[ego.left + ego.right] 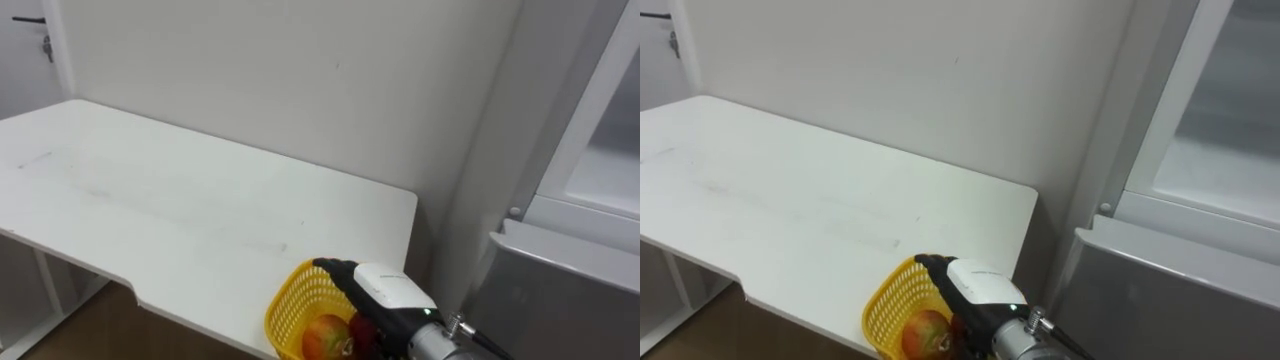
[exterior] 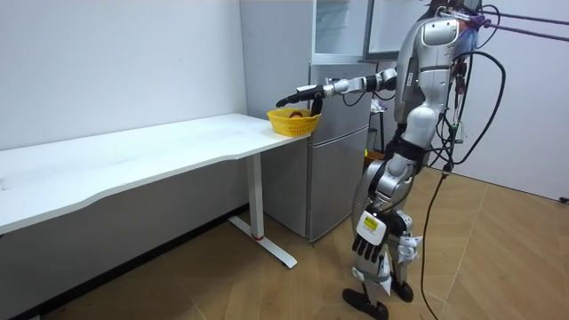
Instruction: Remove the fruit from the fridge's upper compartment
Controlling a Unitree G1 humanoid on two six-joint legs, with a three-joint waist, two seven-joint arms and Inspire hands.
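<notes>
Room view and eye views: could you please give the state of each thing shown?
upper fridge compartment: open.
lower fridge door: shut.
yellow basket: upright on white table corner, holding fruit.
right hand: open, over the basket.
left hand: open, hanging low.

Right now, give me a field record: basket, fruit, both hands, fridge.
basket: yellow plastic mesh basket, on the white table, at the corner nearest the fridge
fruit: red-yellow round fruit, inside the basket
right hand: over the basket, fingers straight
left hand: hangs at the robot's side, relaxed
fridge: tall grey fridge, upper door open
</notes>
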